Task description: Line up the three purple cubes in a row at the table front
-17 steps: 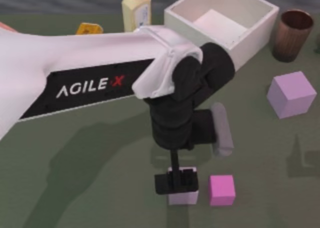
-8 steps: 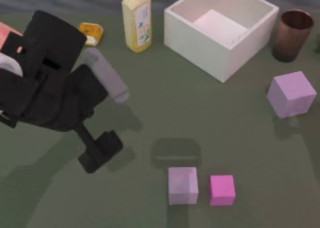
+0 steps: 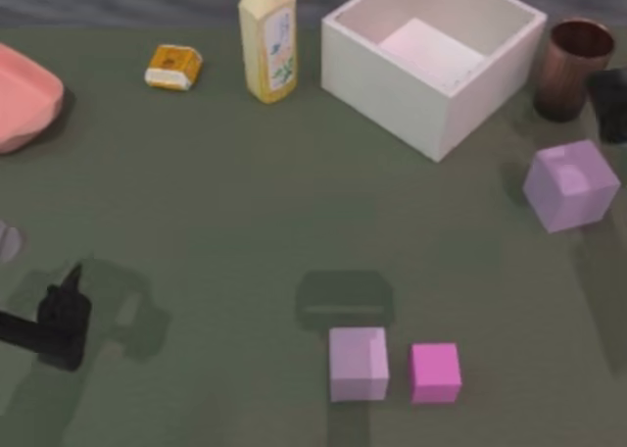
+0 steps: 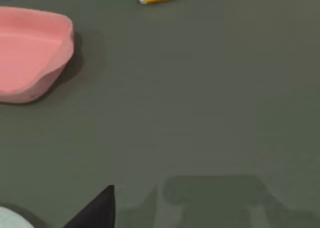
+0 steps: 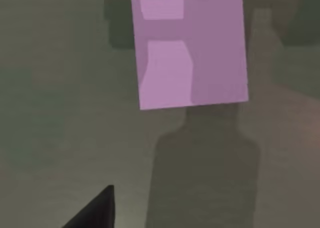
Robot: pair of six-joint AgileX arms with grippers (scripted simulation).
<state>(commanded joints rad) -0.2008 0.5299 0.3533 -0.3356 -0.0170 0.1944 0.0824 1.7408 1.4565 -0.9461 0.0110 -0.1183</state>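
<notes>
A white open box (image 3: 431, 60) sits empty at the counter's (image 3: 245, 202) back edge, a pink dish (image 3: 24, 94) empty at its left edge. Three purple cubes: the large lilac cube (image 3: 571, 184) near the right edge, the medium lilac cube (image 3: 358, 364) and small magenta cube (image 3: 435, 372) side by side, apart, at the front edge. The left gripper (image 3: 59, 320) hangs front-left holding nothing; whether its fingers are spread cannot be told.

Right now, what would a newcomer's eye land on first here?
Likely the two cubes side by side at the table's front: the medium lilac cube and small magenta cube. Next, the large lilac cube apart at the right, and the big white box at the back.
</notes>
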